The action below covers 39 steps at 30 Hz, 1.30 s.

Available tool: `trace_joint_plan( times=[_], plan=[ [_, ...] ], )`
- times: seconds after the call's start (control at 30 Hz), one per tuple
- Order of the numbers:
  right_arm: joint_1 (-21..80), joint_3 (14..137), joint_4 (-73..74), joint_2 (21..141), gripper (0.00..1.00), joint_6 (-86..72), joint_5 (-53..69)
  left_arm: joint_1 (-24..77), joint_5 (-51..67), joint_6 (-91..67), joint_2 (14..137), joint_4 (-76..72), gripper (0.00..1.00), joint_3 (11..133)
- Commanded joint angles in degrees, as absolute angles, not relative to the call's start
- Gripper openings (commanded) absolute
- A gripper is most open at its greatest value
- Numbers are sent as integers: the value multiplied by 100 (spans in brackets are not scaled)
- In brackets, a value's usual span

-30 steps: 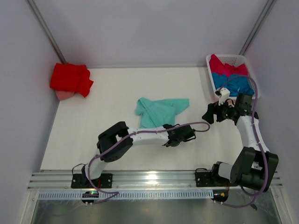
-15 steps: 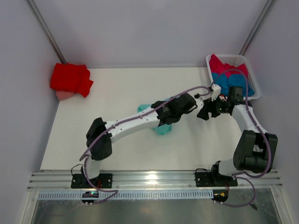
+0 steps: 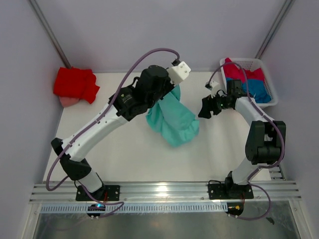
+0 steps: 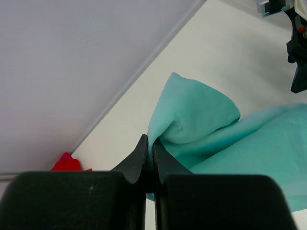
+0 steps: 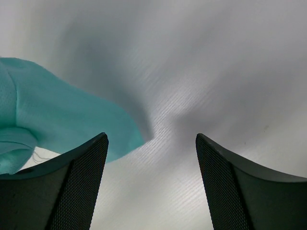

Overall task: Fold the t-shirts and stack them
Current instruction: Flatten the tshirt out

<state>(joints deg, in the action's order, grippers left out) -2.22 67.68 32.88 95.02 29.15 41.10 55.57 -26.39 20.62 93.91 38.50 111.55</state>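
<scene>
My left gripper [image 3: 172, 89] is shut on an edge of the mint-teal t-shirt [image 3: 172, 118] and holds it lifted over the middle of the table; the cloth hangs down in a bunch. In the left wrist view the pinched fold [image 4: 192, 120] sits between the closed fingers [image 4: 139, 158]. My right gripper [image 3: 204, 109] is open and empty, just right of the hanging shirt, which shows at the left of its view [image 5: 53, 115]. A bright red t-shirt [image 3: 75, 84] lies folded at the far left. The crimson-pink t-shirt [image 3: 239, 72] and the blue one [image 3: 259, 89] lie in the basket.
The white slatted basket [image 3: 244, 62] stands at the far right corner. A pinkish object [image 3: 69, 101] peeks from under the red shirt. Grey walls close the back and sides. A metal rail [image 3: 159, 191] runs along the near edge.
My left arm has swung from low near the front up and back, taking hold of the mint-teal shirt and lifting it off the table. My right gripper has moved back and left toward it.
</scene>
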Motion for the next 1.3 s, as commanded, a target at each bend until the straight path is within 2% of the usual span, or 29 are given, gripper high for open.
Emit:
trace_joint_plan(
  times=[0.0, 0.27, 0.47, 0.57, 0.67, 0.7, 0.73, 1.07, 1.1, 1.13, 1.2, 1.27],
  plan=[
    [-36, 7145, 3041, 9632, 77, 2602, 4227, 5388, -2224, 1880, 9150, 4061, 0, 11180],
    [606, 7031, 3041, 9492, 77, 2593, 3982, 4746, -1390, 1573, 8763, 4113, 1, 10688],
    [659, 6926, 3050, 9325, 78, 2566, 3920, 4755, -1029, 1582, 9069, 4166, 9, 10433],
    [650, 6795, 2971, 9264, 77, 2575, 3902, 4746, -914, 1591, 9202, 4192, 18, 10345],
    [650, 6759, 2988, 9264, 77, 2601, 3894, 4746, -818, 1608, 9316, 4236, 41, 10301],
    [659, 6759, 2997, 9272, 77, 2619, 3867, 4746, -800, 1617, 9316, 4236, 52, 10283],
    [650, 6750, 2988, 9281, 77, 2628, 3858, 4746, -782, 1635, 9308, 4210, 56, 10266],
    [650, 6820, 3067, 9325, 77, 2584, 4095, 4746, -713, 1740, 9176, 4131, 57, 10030],
    [650, 6820, 3093, 9282, 77, 2575, 4148, 4746, -703, 1801, 9141, 4087, 60, 9907],
    [659, 6812, 3094, 9255, 78, 2575, 4183, 4746, -703, 1793, 9123, 4035, 69, 9775],
    [685, 6803, 3068, 9176, 77, 2558, 4149, 4746, -694, 1741, 9079, 3833, 78, 9300],
    [747, 6847, 2997, 9184, 77, 2558, 3930, 4746, -782, 1583, 9097, 3710, 78, 8905]
  ],
)
